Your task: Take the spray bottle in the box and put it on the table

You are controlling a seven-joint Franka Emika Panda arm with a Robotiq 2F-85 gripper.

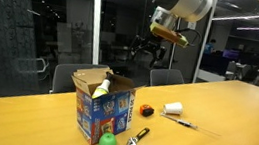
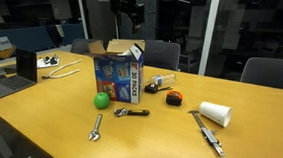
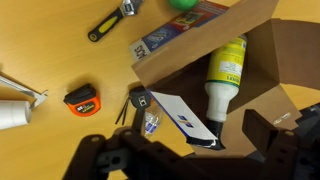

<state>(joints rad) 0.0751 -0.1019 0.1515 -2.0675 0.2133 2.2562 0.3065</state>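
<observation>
The box (image 1: 100,104) stands on the tan table (image 1: 226,105), its top flaps open; it also shows in an exterior view (image 2: 117,77). In the wrist view the spray bottle (image 3: 225,72) lies inside the box (image 3: 270,45), with its black head pointing toward my gripper. My gripper (image 3: 185,148) hangs above the box, open and empty, a finger on each side of the picture. In both exterior views the gripper (image 1: 151,50) (image 2: 129,8) is well above the box. The bottle is visible in the first exterior view.
Beside the box lie a green ball (image 1: 107,143) (image 2: 101,100), a wrench (image 3: 110,20), an orange tape measure (image 3: 82,99), a white cylinder (image 2: 215,114), a car key (image 3: 140,100) and a long thin tool (image 2: 208,132). Chairs stand behind the table.
</observation>
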